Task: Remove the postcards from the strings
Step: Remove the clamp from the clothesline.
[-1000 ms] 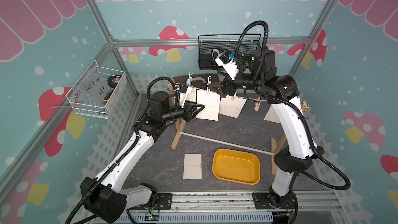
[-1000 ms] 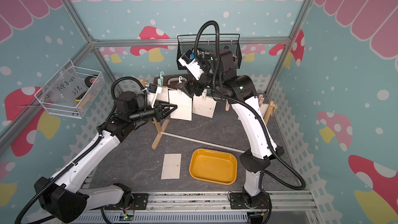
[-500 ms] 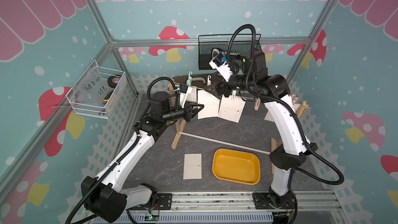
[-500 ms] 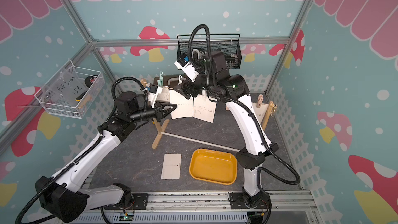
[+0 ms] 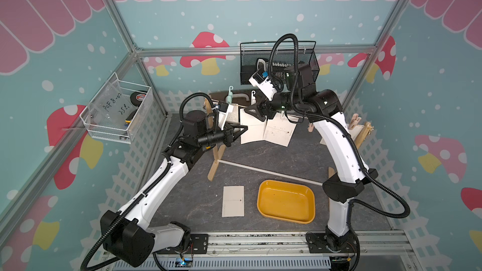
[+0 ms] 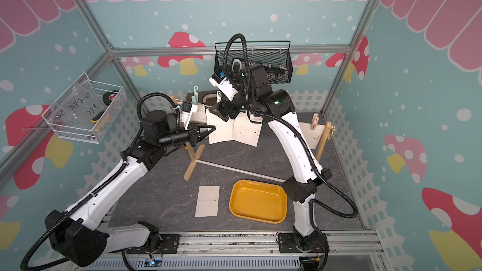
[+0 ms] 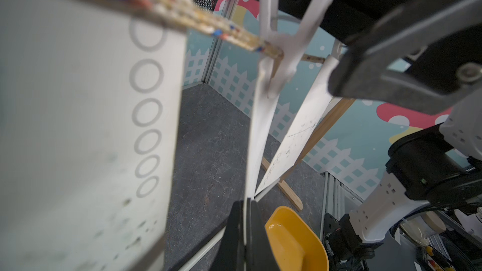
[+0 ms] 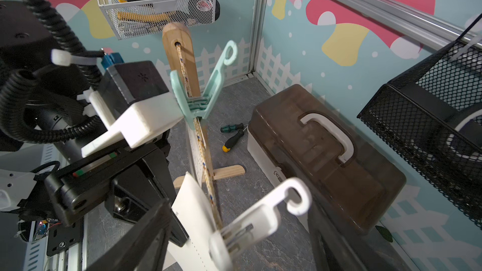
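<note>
Three cream postcards hang side by side on the string (image 5: 241, 105) near the left post; another (image 6: 310, 134) hangs by the right post. My left gripper (image 5: 243, 129) (image 7: 245, 209) is shut on the left edge of the middle postcard (image 5: 251, 132) (image 7: 257, 139). A white clothespin (image 8: 250, 225) (image 7: 276, 56) pins that card to the string (image 8: 206, 170). My right gripper (image 5: 257, 112) (image 8: 238, 212) is open, one finger on each side of that clothespin without touching it. One postcard (image 5: 233, 201) lies flat on the table.
A yellow tray (image 5: 287, 182) sits beside the flat card. A teal clothespin (image 8: 206, 92) holds the leftmost card. Behind the line are a brown toolbox (image 8: 326, 152) and screwdrivers (image 8: 232, 136). A white rod (image 5: 266, 172) joins the posts' feet. A black mesh basket (image 5: 279, 66) hangs on the back wall.
My left gripper has shut on the middle postcard's edge. My right arm has swung left and down, bringing its open fingers around the white clothespin.
</note>
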